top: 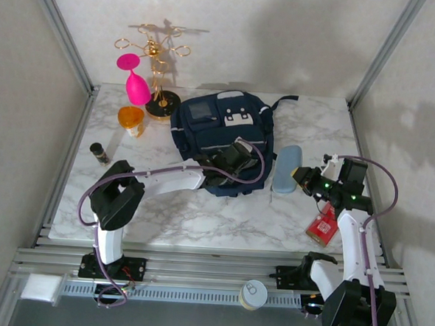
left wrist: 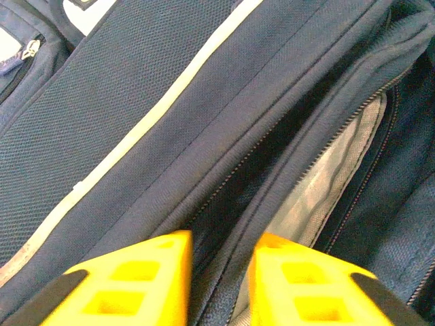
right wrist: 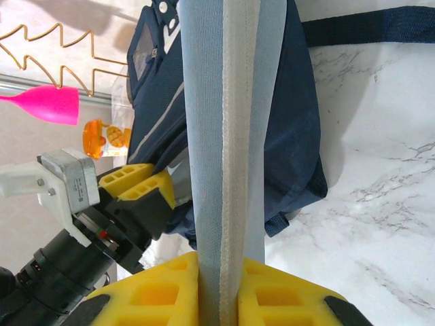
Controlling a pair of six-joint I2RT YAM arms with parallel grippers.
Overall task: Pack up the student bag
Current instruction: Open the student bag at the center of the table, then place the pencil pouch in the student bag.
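Bag (top: 212, 122) lies mid-table (top: 199, 221), towards the far side, front pockets up, one strap trailing off to the far right. Main zip open along its near edge; grey lining (left wrist: 340, 176) visible inside from the left wrist view.

Left gripper (top: 232, 158) reaches in from the left and sits on the bag's near edge. Left wrist view: a fold of the bag (left wrist: 136, 102) beside the open zip runs between the yellow fingers (left wrist: 129, 278), which stand a little apart. Cannot tell whether they pinch the fabric.

Right gripper (top: 299, 175) just right of the bag, clamped on a pale blue case (top: 287, 167). Right wrist view: the case (right wrist: 224, 102), cream strip down its middle, held lengthwise between both fingers (right wrist: 156, 292) and pointing at the bag (right wrist: 299, 122). Case lies just beside the bag's right side.

Elsewhere: red box (top: 321, 228) near right, by the right arm. Can (top: 254, 293) on the rail at the near edge. Far left: gold rack (top: 161, 56), pink glass (top: 137, 88), orange cup (top: 131, 119). Small dark cylinder (top: 99, 153) at the left edge.
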